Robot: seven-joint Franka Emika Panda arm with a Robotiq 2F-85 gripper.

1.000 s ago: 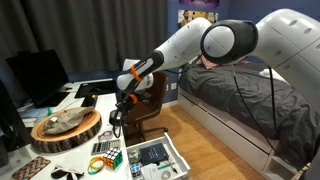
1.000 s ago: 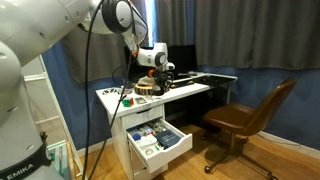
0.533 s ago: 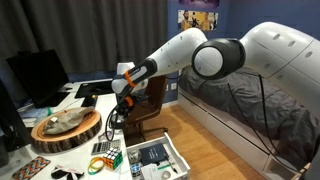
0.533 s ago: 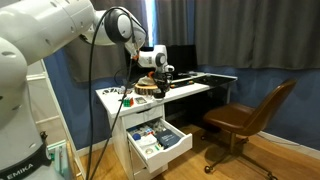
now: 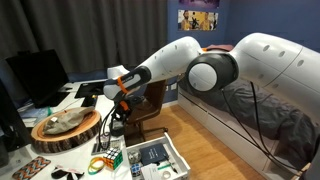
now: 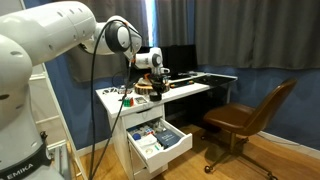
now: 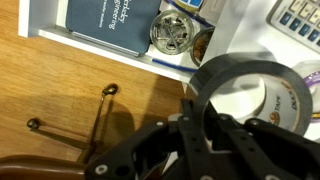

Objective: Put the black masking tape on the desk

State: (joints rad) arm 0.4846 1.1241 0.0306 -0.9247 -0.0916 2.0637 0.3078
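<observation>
Black fingers (image 7: 200, 128) are clamped on the near wall of the black masking tape (image 7: 232, 74); how each pad sits on it is hidden by the roll itself; the ring faces the wrist camera almost flat-on, a separate paler roll with printing showing through it; the tape is held in the air, not resting on anything.

Beneath it in the wrist view lies the white edge of the counter (image 7: 245, 40), with a calculator (image 7: 300, 18) near the corner of the picture; beside that edge an open drawer (image 7: 45, 25) holds a blue book (image 7: 110, 25) and a round metal tin (image 7: 172, 32); further out is wooden floor (image 7: 50, 80) and the thin legs of a chair base (image 7: 70, 125).

In an exterior view the fingers (image 5: 114, 112) hang at the front of the counter (image 5: 80, 100), just beside the big round wooden slab (image 5: 65, 128) and above the Rubik's cube (image 5: 106, 150); a paler grey roll (image 5: 25, 167) lies just below, right beside them; the white drawer unit (image 5: 158, 158) stands open below; a brown chair (image 5: 148, 100) is behind the arm, a dark monitor (image 5: 38, 75) at the back of the counter.

In an exterior view the fingers (image 6: 157, 86) sit low over the counter (image 6: 195, 88), the open drawer unit (image 6: 155, 140) beneath and the chair (image 6: 245, 120) well apart.
</observation>
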